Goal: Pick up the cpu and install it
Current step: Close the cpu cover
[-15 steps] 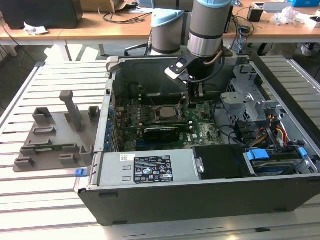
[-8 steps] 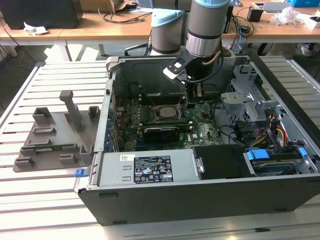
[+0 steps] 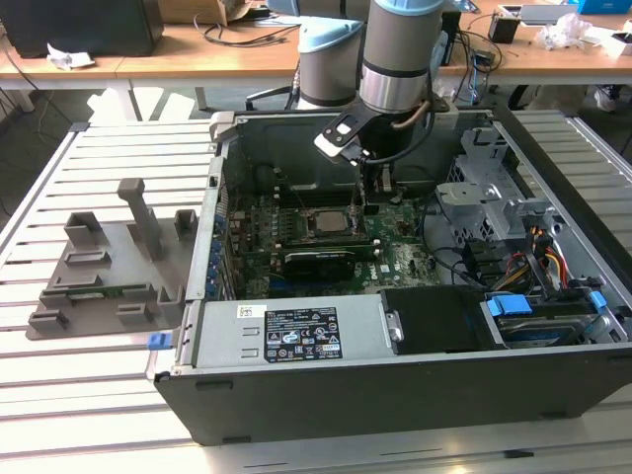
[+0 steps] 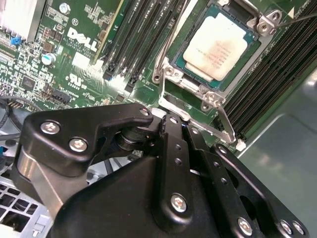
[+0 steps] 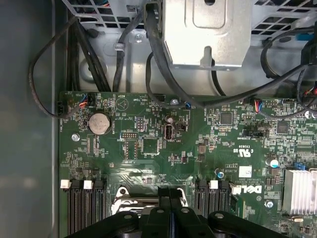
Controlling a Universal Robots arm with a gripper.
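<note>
The cpu (image 4: 215,47), a flat square chip with a dull silver top, lies in the motherboard socket with the metal socket frame (image 4: 171,74) around its edges. From the exterior view the cpu (image 3: 326,222) sits mid-board inside the open computer case (image 3: 296,395). My gripper (image 3: 363,204) hangs straight down just to the exterior view's right of the socket. Both black fingers are pressed together, and the tip of the gripper (image 4: 166,119) is at the socket frame's edge, close to a wire lever (image 4: 225,124). In the first wrist view the gripper (image 5: 170,192) is over the socket's rim.
Memory slots (image 4: 143,29) flank the socket. A drive cage (image 3: 484,197) and cables (image 5: 148,49) crowd the case on the exterior view's right, and a power supply (image 3: 296,336) is along the front. A grey fixture tray (image 3: 99,267) holding a green memory stick (image 3: 94,289) rests outside on the slatted table.
</note>
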